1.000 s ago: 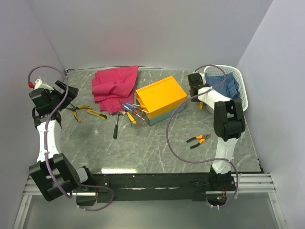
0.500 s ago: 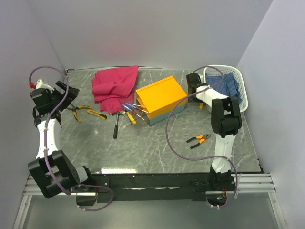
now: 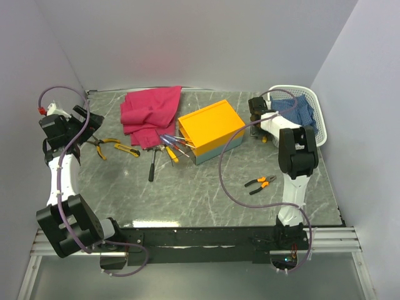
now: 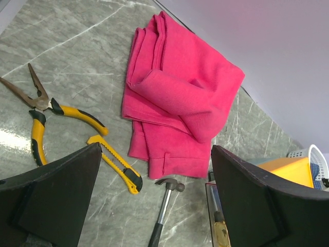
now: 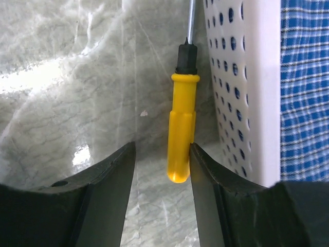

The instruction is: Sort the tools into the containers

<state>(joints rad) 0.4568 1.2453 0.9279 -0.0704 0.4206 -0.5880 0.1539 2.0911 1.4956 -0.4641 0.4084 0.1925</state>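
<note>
Right claw [image 5: 161, 157] spread around yellow screwdriver [image 5: 181, 134] beside white basket [image 5: 267, 77], left claw [image 4: 155, 154] spread wide above yellow-black pliers [image 4: 40, 106]

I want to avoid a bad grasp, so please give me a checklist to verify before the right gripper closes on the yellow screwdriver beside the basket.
1. Right gripper open: ok.
2. Handle of the yellow screwdriver between the fingers: ok.
3. Handle centred in the gap: not ok, it lies by the finger nearer the white basket.
4. Screwdriver free of the basket wall: cannot tell, they lie very close.
5. Left gripper open and far from this spot: ok.
</note>
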